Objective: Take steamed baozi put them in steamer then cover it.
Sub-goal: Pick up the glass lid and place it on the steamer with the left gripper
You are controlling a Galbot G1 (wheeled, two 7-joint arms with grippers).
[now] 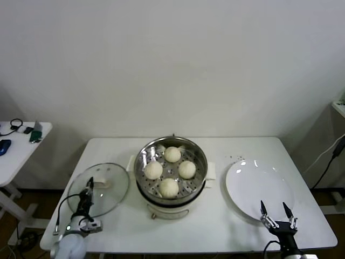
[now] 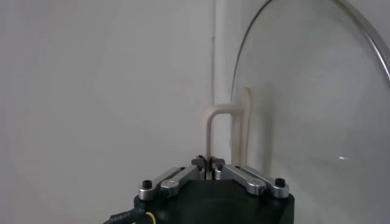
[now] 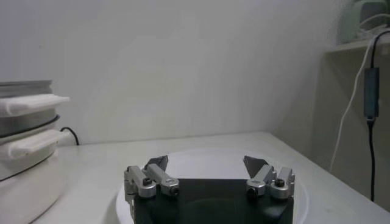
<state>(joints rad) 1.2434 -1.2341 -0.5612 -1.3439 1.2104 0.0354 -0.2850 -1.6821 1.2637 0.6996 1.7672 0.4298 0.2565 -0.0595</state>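
White table [image 1: 215, 226]: four baozi [image 1: 172, 154] sit in steamer [image 1: 200, 162], uncovered. Left gripper [image 2: 209, 162] clamped on cover [image 1: 116, 186] handle, pads barely visible. Right gripper [image 1: 278, 211] spread wide, empty, over plate [image 1: 248, 181]; arms cropped.

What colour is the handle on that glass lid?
Cream-white. The lid's handle shows best in the left wrist view, on the clear glass lid.
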